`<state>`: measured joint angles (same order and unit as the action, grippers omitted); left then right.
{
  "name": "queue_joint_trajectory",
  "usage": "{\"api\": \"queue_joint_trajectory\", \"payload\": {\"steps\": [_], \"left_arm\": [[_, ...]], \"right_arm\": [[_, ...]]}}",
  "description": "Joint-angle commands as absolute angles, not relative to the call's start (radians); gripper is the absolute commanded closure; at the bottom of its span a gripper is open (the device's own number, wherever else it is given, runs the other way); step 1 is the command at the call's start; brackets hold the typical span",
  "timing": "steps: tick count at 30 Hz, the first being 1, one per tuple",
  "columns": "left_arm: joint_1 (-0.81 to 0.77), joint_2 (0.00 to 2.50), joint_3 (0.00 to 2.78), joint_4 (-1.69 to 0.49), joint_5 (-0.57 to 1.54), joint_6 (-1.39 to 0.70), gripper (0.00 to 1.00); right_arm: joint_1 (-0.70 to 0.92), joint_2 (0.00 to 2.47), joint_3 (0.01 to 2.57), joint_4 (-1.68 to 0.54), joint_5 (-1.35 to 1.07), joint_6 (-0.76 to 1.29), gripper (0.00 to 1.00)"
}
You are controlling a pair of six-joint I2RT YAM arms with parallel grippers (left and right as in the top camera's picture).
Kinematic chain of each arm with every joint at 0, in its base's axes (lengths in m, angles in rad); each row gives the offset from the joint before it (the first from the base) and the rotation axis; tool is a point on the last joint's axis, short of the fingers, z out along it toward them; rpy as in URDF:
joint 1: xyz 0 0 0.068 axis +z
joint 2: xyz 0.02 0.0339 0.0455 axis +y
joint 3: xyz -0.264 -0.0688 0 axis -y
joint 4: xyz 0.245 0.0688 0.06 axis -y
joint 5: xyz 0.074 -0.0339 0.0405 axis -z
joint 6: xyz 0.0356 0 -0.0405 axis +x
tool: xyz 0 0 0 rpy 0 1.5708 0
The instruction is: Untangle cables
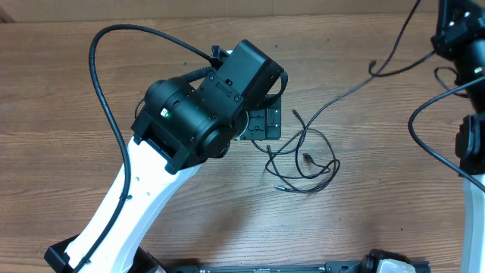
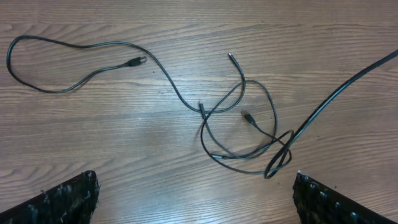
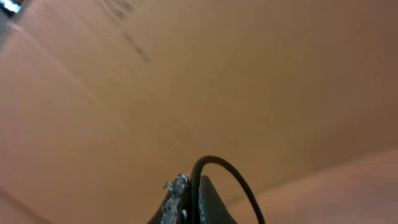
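Table: a wood-grain table (image 1: 61,98) fills the overhead view, with both arms working above it.
Left arm: the black-and-white left arm (image 1: 197,114) reaches in from the near left and stops close to the middle of the table.
Right arm: the right arm (image 1: 464,38) stands at the far right edge, raised well clear of the wood.
Left gripper: the left gripper (image 2: 199,202) is spread wide and holds nothing. Its fingers (image 2: 68,199) sit at the two lower corners of its wrist view.
Right gripper: the right gripper (image 3: 186,199) appears pinched closed on a black cord that arcs out of it, and its camera faces only a plain brown surface.
Cables: the cables (image 1: 303,161) lie in a loose overlapping knot just right of the left gripper, between the two arms and much nearer the left one.
Lifted strand: the lifted strand (image 2: 336,93) climbs from the knot toward the far right, in line with the right arm.
Loose strand: in the left wrist view the loose strand (image 2: 62,87) trails off to the left, flat on the wood.
Plug ends: one small plug (image 2: 247,115) lies inside the knot, and another (image 2: 138,61) caps the loose strand.
Key relation: the knot sits ahead of the open fingers, offset toward the right-hand one, and its taut line runs far-right. A counter-pull would most likely fall to the left arm.
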<state>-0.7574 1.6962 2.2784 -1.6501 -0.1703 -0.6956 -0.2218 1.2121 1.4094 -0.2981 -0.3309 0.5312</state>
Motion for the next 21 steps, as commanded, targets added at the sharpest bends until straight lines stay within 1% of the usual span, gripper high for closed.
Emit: {"api": "queue_joint_trajectory", "payload": {"steps": [1,4,8,16,21], "left_arm": [[-0.752,1.695,2.292,-1.649,-0.191,-0.676,0.00],[-0.752,1.695,2.292,-1.645,-0.191,-0.678,0.00],[-0.752,1.695,2.292,-1.541,-0.190,-0.680,0.00],[-0.752,1.702,2.291,-1.557,-0.191,-0.676,0.00],[-0.753,1.742,2.291,-1.630,-0.190,-0.676,0.00]], "right_arm": [[-0.226,1.213,1.439,-0.331,-0.246,0.403,0.96],[-0.230,1.213,1.439,-0.352,-0.244,0.391,0.96],[-0.259,1.213,1.439,-0.396,-0.244,0.391,0.96],[-0.340,1.213,1.439,-0.483,-0.244,0.390,0.96],[-0.390,1.214,1.439,-0.505,-0.244,0.388,0.96]]}}
